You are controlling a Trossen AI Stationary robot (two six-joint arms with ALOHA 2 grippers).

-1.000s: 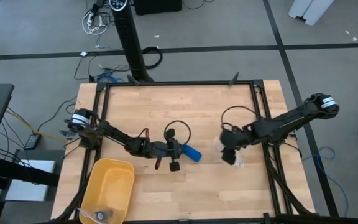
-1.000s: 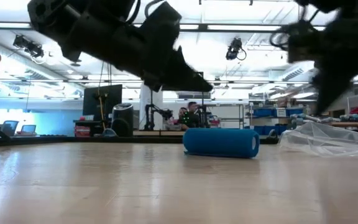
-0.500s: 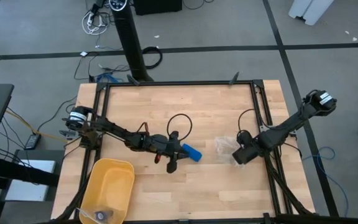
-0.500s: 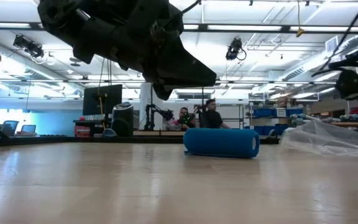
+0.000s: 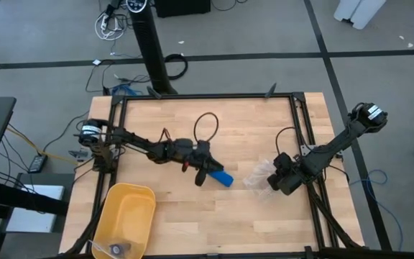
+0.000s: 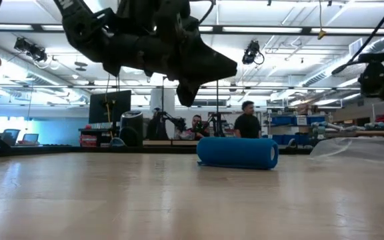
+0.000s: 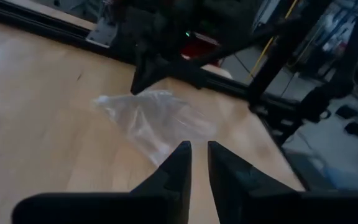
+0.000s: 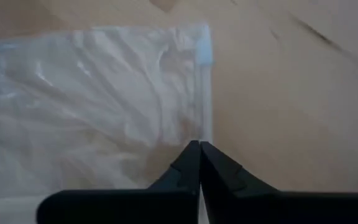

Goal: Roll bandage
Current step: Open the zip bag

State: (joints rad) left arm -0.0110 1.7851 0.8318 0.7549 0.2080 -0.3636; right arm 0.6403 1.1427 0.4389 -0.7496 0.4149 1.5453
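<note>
I am seeing the bright blue rolled fabric bandage [image 5: 220, 176] lying on the wooden table [image 5: 264, 129], just beside my left end effector [image 5: 200, 177], whose fingers are standing slightly apart and empty. My right end effector [image 8: 199, 163] is pinching the clear crinkled plastic bag [image 8: 92, 99] at its edge. I am judging bagging as next: opening the bag's mouth.

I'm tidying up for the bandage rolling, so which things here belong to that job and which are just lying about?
For the job:
- blue bandage roll, lying on its side mid-table
- left pincer, beside the roll

Lying about:
- clear plastic bag, edge clamped in the shut right pincer
- yellow bin, at the table's near-left corner
</note>
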